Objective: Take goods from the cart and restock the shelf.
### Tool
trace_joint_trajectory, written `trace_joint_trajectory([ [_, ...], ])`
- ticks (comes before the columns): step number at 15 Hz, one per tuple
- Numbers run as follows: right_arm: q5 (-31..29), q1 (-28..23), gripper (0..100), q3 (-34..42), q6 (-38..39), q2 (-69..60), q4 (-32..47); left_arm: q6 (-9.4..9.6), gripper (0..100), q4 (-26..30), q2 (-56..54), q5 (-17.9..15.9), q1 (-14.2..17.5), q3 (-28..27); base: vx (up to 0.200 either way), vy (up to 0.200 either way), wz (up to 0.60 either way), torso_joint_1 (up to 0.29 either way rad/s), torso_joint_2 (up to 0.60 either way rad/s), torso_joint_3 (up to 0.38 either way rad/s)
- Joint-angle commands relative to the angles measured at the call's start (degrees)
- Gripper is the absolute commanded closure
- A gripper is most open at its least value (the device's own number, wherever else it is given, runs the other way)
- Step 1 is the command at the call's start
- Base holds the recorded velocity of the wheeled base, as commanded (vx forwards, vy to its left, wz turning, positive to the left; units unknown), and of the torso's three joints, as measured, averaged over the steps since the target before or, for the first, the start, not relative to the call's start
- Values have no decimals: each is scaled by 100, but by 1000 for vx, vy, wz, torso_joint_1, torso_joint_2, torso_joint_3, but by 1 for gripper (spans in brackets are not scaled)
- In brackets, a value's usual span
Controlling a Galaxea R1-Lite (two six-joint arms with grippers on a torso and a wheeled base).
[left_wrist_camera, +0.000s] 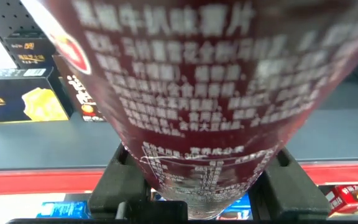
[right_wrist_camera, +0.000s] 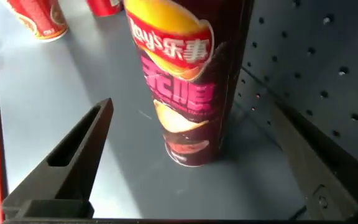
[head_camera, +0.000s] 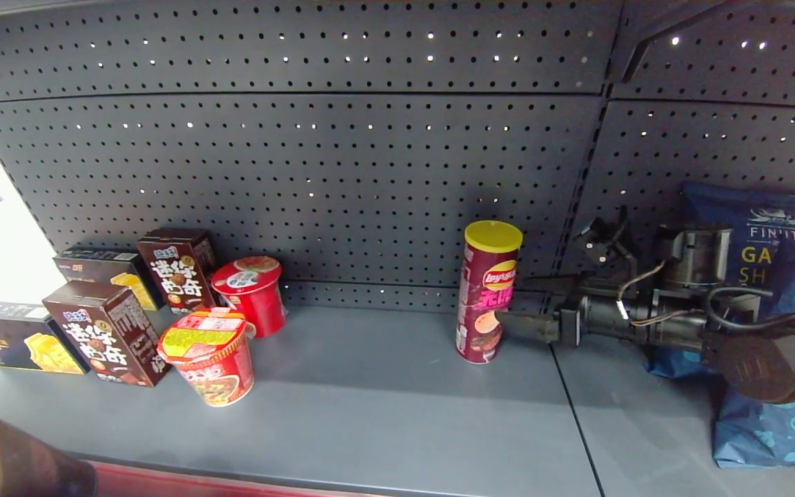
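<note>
1. Right gripper point(head_camera: 512, 299) comes in from the right, low over the shelf point(head_camera: 370, 393), and its fingers point(right_wrist_camera: 73, 165) are spread wide apart, gripping nothing.
2. Chips can point(head_camera: 488, 293) stands upright on the shelf, yellow lid on top, close to the pegboard back wall point(head_camera: 301, 172).
3. From the right wrist view, the can point(right_wrist_camera: 185, 93) sits between the two open fingers, just past their tips, with a clear gap on each side. No contact that I can see.
4. Over to the left gripper point(left_wrist_camera: 204, 183): its fingers are clamped on a second chips can point(left_wrist_camera: 216, 74), which stands up across the gripper, rising from the fingers.
5. Far left on the shelf, two red noodle cups point(head_camera: 211, 355) stand beside the brown boxes point(head_camera: 111, 331) and black boxes point(head_camera: 18, 337), well apart from the standing can.
6. Off to the right, a blue bag point(head_camera: 784, 235) leans at the back, behind the right arm.
</note>
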Motion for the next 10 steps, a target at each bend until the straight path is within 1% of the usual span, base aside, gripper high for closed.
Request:
trace_joint_trajectory([
  [1, 201, -77, 0, -138, -34, 436, -176, -1, 100, 1, 19, 8, 0, 27, 0, 0, 0, 0, 0, 0],
  [3, 420, -94, 0, -323, -34, 656, -202, -10, 100, -8, 19, -1, 0, 36, 0, 0, 0, 0, 0, 0],
  [6, 552, -103, 0, -780, -26, 1069, -193, -1, 100, 1, 19, 8, 0, 45, 0, 0, 0, 0, 0, 0],
  [10, 605, -50, 0, -1087, -17, 1491, -211, -1, 100, 1, 11, 8, 0, 89, 0, 0, 0, 0, 0, 0],
])
